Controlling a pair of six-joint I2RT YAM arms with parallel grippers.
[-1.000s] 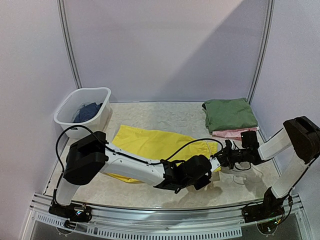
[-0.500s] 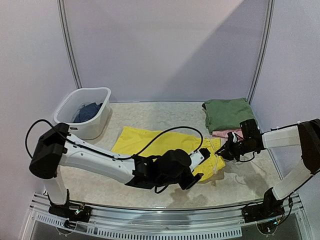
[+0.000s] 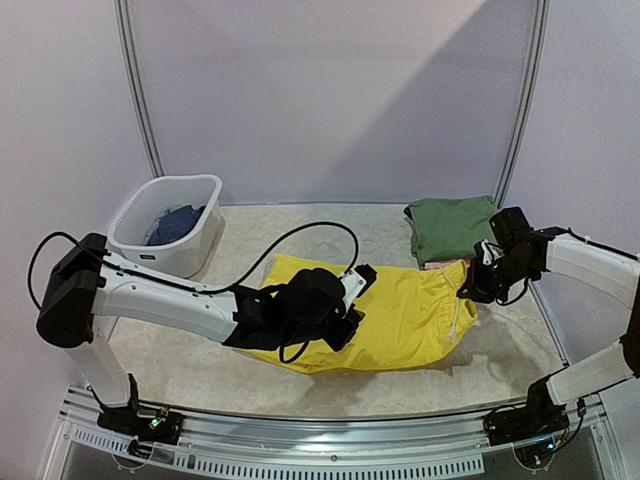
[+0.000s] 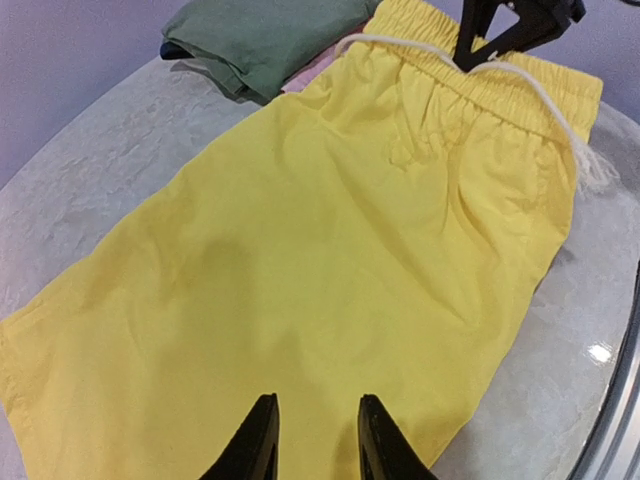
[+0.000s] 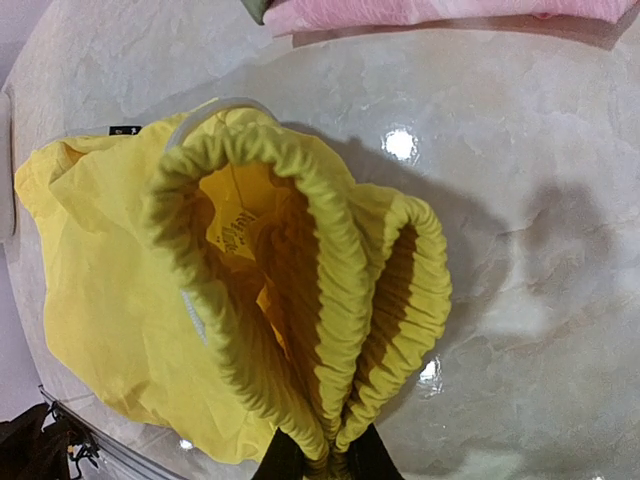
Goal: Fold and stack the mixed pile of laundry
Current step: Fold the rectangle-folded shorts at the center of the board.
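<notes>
Yellow shorts: one
Green folded top: one
Pink garment: one
Dark blue garment: one
White basket: one

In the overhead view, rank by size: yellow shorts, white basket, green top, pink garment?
Largest first:
bright yellow drawstring shorts
white slotted plastic basket
folded olive-green top, nearly basket-sized
pink fabric garment, mostly hidden

The yellow shorts are spread flat across the middle of the table, with the legs to the left and the elastic waistband to the right. The waistband is bunched and pinched at its edge by the right gripper, and a white drawstring is trailed across it. Behind, a folded green garment is stacked on a folded pink one. A dark blue garment is seen crumpled in the basket.
</notes>
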